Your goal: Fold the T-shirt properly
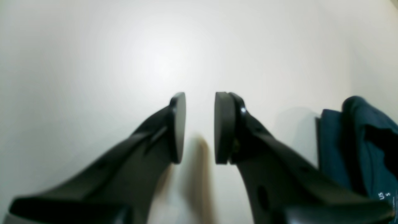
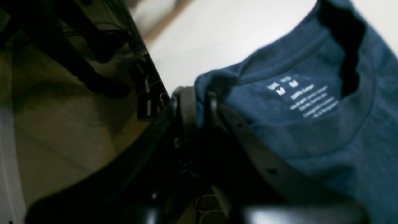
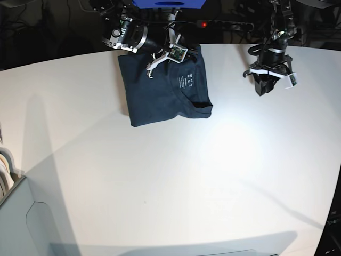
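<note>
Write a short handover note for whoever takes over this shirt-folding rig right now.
Right gripper: shut on the T-shirt, pinching fabric at the neck end, near the far table edge.
Left gripper: open, empty, above bare table beside the shirt.
Done: the shirt looks only partly folded, uneven and bunched, printed label facing up.
Left: finish the fold, release the right grip, check that the edges lie flat, then retract both arms.

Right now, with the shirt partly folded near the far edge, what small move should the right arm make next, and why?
Probably open the right tool and let go. It is shut on a pinch of the T-shirt beside the neck, and the garment lies uneven and only partly folded on the table. The left tool is open, empty, off to the side, so nothing else needs holding.
</note>
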### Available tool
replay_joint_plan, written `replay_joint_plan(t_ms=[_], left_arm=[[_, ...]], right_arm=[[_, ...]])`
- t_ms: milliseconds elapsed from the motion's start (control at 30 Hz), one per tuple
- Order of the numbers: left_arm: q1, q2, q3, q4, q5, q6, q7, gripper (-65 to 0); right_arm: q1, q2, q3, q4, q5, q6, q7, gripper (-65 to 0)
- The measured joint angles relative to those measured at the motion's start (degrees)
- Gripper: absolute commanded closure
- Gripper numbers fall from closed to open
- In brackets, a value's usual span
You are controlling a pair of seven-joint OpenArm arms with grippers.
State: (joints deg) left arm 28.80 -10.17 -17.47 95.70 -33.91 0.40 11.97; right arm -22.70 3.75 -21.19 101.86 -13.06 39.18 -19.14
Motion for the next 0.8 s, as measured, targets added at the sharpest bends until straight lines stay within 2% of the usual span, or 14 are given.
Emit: replay_joint_plan(t_ms=[67,200,267,433,700,800], left_arm=[[0.1,0.0,0.0,0.0,0.0,0.0,0.0,-15.6],[0.0,0.0,0.0,0.0,0.0,0.0,-0.1,-15.6],[0.1,0.0,0.0,0.0,0.0,0.0,0.0,-15.6],[0.1,0.0,0.0,1.6,0.0,0.0,0.3,-15.9],[2.0,0.4,1.2,10.3,0.0,0.2,0.0,-16.1],[3.7,1.9,4.1,12.6,0.0,0.4,-0.4,-20.9]], right_arm=[[0.8,0.0,-0.2,-1.5,0.1,0.1,0.0,-13.1],[1.6,0.3,-2.0,-2.4,-0.3,0.0,-0.2,-31.7],[2.3,1.1,-4.1,-2.4,-0.2,-0.4,0.7,-36.9],[2.5,2.9,-3.9,1.7,-0.2,-0.7,0.0,-37.7],[2.4,3.2,10.1,11.2,0.2,-0.1,0.4,-38.3],[2.8,3.1,14.8,11.2,0.2,-0.1,0.0,-38.4]])
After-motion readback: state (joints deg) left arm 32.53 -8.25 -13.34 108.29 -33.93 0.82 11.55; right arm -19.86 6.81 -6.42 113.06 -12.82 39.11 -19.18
